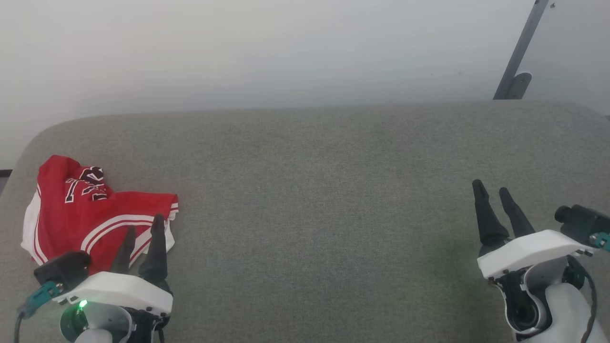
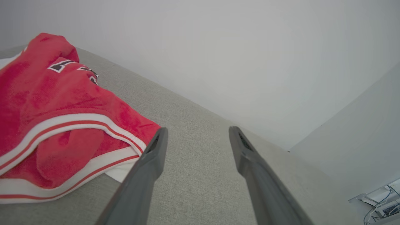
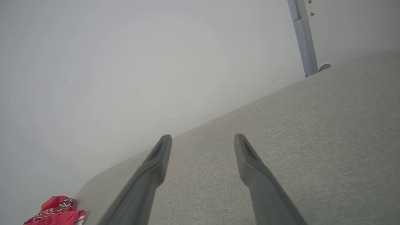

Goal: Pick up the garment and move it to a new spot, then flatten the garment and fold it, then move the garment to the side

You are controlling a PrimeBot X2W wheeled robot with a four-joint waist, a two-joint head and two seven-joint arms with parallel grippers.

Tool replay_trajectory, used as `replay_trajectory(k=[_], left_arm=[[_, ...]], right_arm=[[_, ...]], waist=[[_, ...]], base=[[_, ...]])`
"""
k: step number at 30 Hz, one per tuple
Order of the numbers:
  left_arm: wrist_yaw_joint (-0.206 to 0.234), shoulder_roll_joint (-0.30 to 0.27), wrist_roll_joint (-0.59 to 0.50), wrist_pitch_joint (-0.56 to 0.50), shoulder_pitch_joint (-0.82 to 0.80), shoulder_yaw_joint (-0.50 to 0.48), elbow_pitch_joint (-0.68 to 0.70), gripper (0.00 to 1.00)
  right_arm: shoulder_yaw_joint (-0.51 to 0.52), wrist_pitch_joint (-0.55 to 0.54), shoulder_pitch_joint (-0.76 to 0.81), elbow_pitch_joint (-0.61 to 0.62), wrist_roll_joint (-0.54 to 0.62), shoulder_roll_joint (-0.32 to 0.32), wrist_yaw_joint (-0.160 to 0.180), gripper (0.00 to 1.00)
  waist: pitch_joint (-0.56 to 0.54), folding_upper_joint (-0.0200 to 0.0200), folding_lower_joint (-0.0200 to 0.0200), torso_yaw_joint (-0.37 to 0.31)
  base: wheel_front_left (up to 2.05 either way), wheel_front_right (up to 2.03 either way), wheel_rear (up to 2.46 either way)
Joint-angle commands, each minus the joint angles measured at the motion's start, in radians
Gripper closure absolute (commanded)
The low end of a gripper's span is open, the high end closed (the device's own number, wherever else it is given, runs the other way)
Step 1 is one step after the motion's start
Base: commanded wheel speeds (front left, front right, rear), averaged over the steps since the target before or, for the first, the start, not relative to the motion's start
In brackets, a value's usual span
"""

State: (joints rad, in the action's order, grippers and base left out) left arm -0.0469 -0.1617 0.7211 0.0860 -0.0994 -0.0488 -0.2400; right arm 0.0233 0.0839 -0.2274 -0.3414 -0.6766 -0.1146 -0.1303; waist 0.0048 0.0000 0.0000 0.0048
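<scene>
The garment (image 1: 90,209), a red jersey with white striped trim and black numerals, lies crumpled at the far left of the grey padded surface (image 1: 314,200). My left gripper (image 1: 144,226) hovers open over the garment's near right corner, nothing between its fingers. In the left wrist view the garment (image 2: 53,125) fills the left side, and the left gripper (image 2: 197,132) points past its hem at bare cloth. My right gripper (image 1: 491,188) stands open at the right of the surface, far from the garment. In the right wrist view the right gripper (image 3: 202,139) is empty and the garment (image 3: 57,211) shows small at the lower left.
A white wall (image 1: 286,47) rises behind the surface. A grey metal post (image 1: 519,52) with a foot stands at the back right. Cables and a bracket (image 2: 379,200) lie on the floor beyond the surface's edge.
</scene>
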Motion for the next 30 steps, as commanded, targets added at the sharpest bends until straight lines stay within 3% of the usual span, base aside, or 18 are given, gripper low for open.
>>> replay_trajectory(k=[1,15,30], left_arm=[[0.008,-0.013,-0.029,0.008,-0.004,0.004,0.011,0.00],[0.060,-0.051,-0.196,0.052,-0.002,0.047,0.005,0.00],[0.079,-0.065,-0.317,0.088,0.011,0.061,-0.004,0.00]], right_arm=[[-0.001,0.011,-0.026,0.006,0.030,-0.004,0.000,0.00],[-0.003,0.055,-0.050,-0.023,0.253,-0.002,0.000,0.00],[-0.001,0.091,-0.069,-0.034,0.388,-0.004,0.000,0.00]], waist=[[0.000,0.0000,0.0000,0.000],[-0.002,0.0000,0.0000,-0.005],[-0.006,0.0000,0.0000,-0.007]], base=[[0.00,0.00,0.00],[0.00,0.00,0.00],[0.00,0.00,0.00]])
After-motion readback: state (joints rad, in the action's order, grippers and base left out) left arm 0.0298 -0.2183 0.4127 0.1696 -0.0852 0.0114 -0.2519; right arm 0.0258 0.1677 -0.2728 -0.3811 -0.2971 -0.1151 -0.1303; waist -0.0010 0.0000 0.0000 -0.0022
